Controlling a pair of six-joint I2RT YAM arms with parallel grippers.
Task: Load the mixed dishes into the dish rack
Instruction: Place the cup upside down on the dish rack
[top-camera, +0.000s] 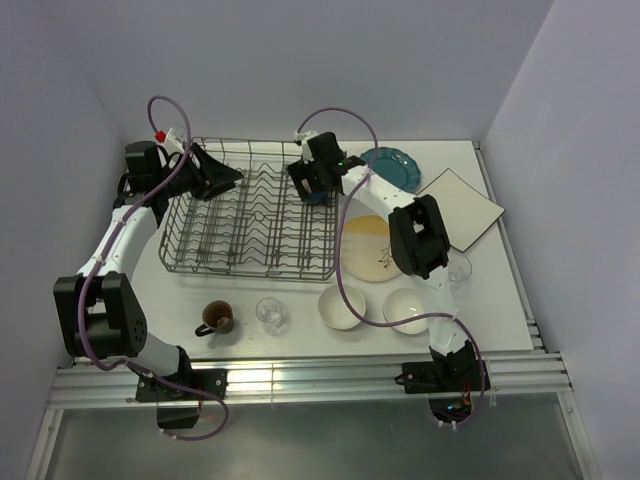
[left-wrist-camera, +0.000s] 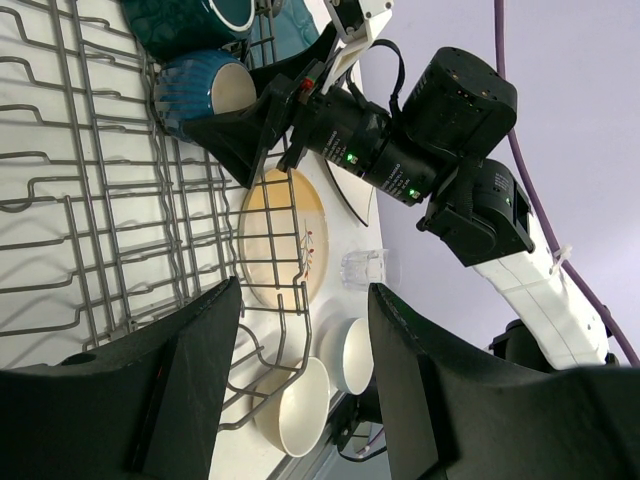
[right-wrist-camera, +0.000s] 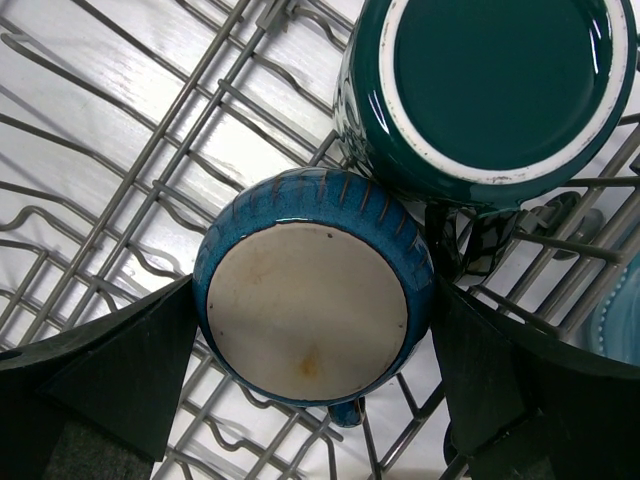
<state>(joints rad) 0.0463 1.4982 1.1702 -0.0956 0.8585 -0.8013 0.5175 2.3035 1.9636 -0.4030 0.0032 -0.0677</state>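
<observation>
Contact we could not judge: right fingers (right-wrist-camera: 110, 385) stood wide astride the blue mug (right-wrist-camera: 310, 310) in the rack (top-camera: 250, 215), its handle mostly hidden. Left fingers (left-wrist-camera: 190, 390) hung parted, empty.

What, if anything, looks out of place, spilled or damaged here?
Nothing looks spilled or toppled. One small oddity: the blue ribbed mug, upside down in the dish rack, shows brownish stain spots on its pale base.

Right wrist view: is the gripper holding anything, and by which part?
Cannot be told. The right gripper straddles the sides of the upturned blue ribbed mug in the grey wire dish rack; grip or mere flanking is unclear.
</observation>
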